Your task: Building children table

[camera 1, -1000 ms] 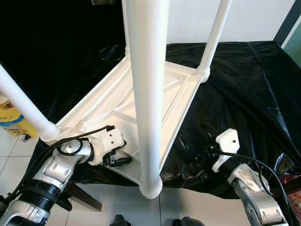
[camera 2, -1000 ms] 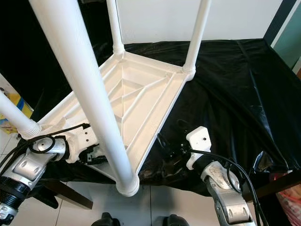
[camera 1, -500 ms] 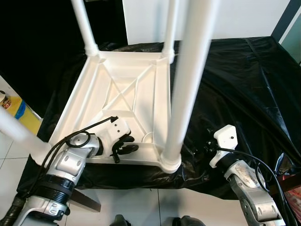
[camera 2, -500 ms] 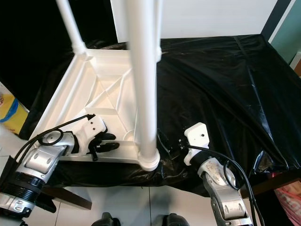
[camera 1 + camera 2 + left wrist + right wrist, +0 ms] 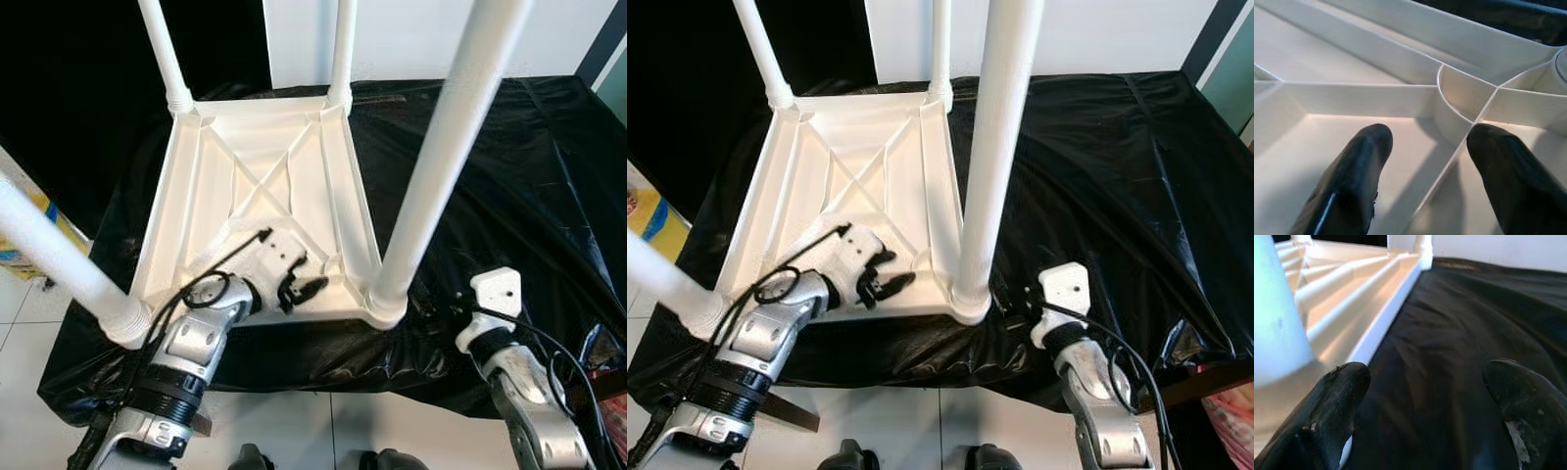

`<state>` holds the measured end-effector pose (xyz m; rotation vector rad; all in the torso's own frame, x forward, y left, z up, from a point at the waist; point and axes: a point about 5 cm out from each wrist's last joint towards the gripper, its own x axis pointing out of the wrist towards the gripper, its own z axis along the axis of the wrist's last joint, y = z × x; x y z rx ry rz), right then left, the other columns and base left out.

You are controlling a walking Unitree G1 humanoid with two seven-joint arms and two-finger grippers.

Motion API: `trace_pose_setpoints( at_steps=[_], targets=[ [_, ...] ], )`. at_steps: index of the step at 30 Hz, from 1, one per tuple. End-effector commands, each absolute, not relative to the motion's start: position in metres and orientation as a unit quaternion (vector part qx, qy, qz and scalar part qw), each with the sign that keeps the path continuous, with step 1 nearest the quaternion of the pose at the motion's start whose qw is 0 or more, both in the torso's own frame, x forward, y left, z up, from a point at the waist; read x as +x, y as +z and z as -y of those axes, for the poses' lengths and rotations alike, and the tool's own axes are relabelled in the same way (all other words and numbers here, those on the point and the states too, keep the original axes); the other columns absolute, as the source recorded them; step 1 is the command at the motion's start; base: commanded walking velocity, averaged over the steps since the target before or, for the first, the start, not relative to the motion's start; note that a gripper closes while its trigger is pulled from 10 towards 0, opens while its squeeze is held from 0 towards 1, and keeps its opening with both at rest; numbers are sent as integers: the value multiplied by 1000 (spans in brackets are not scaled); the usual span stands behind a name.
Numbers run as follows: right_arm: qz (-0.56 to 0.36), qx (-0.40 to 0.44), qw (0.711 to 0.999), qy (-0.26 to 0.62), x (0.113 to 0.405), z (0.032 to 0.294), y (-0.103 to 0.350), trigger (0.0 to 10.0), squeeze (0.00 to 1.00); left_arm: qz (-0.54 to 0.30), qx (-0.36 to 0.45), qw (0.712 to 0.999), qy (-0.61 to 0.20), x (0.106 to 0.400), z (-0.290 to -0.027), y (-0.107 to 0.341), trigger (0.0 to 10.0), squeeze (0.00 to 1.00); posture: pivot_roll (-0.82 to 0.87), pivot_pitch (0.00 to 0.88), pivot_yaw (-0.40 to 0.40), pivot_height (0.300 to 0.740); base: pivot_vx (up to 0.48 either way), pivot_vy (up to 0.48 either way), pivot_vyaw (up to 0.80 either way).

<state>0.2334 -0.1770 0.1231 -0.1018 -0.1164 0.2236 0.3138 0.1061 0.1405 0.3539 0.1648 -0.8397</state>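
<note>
One black plastic sheet (image 5: 509, 166) covers the whole surface, wrinkled and shiny. On its left half lies the white children table (image 5: 257, 196) upside down, the ribbed underside facing up. Four white legs stand up from its corners: the near right leg (image 5: 441, 157) is the thickest in view, the near left leg (image 5: 59, 259) leans out over the left edge, and the far left leg (image 5: 164, 49) and far right leg (image 5: 342, 49) are thinner behind.

The left end effector (image 5: 299, 291) is inside the near edge of the underside, close to the base of the near right leg; its fingers (image 5: 1354, 181) are spread, with a rib between them. The right end effector (image 5: 1425, 411) is just right of that leg, over the black sheet, fingers also spread and holding nothing.

At the left border a yellow and blue package (image 5: 645, 208) stands on the tiled floor (image 5: 29, 392); its writing is too small to read.
</note>
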Motion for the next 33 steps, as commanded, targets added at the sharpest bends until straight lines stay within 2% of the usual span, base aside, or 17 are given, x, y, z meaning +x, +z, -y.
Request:
trace_pose_setpoints(
  at_steps=[1,6,10,19,25,33],
  targets=[
    [65,-51,991,106,229,181,126,10000,0,-58,178,900,-393,315,-111,149,10000,0,-5,111,9,740,0,0,0],
    [59,-47,992,99,217,191,124,10000,0,-35,144,907,-394,314,-121,160,10000,0,-21,116,13,740,0,0,0],
    [58,-59,990,118,211,190,124,10000,0,-10,139,900,-413,305,-124,168,10000,0,-23,116,10,740,0,0,0],
    [38,-88,974,207,192,183,121,10000,0,19,132,891,-434,284,-127,177,10000,0,-34,116,-3,740,0,0,0],
    [47,-94,960,261,202,174,129,10000,0,23,108,899,-425,267,-123,175,10000,0,-12,124,-17,740,0,0,0],
    [49,-76,953,289,219,161,126,10000,0,5,90,906,-413,259,-125,170,10000,0,16,129,-27,740,0,0,0]
  ],
)
